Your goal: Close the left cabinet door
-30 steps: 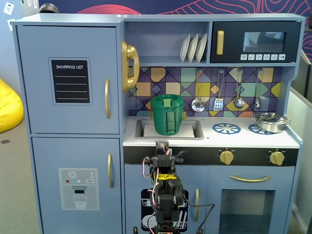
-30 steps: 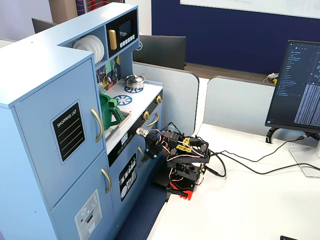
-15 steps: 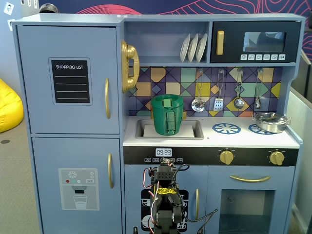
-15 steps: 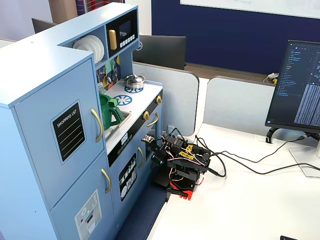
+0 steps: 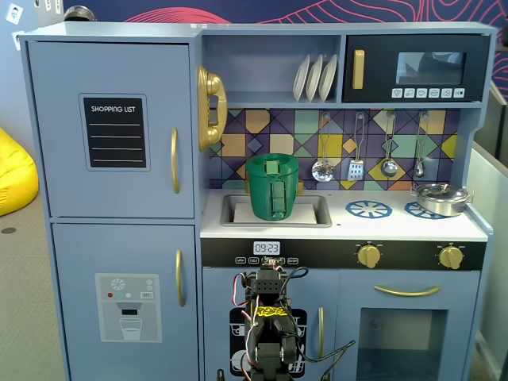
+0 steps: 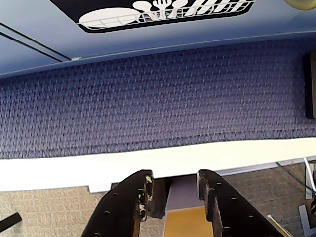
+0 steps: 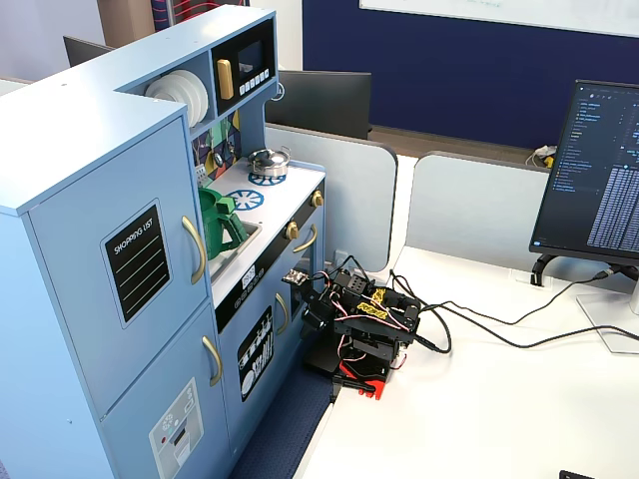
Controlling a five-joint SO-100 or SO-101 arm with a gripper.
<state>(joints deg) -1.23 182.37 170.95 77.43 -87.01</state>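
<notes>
Well above gripper [image 6: 173, 190]: left cabinet door [image 5: 111, 119]

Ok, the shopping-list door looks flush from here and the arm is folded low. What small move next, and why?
Probably none beyond holding the rest pose. The left cabinet door sits flush with the cabinet front in both fixed views, with no gap at its gold handle. The gripper is empty, its fingers apart, pointing down at the blue mat, well clear of the door. I would stop here.
</notes>
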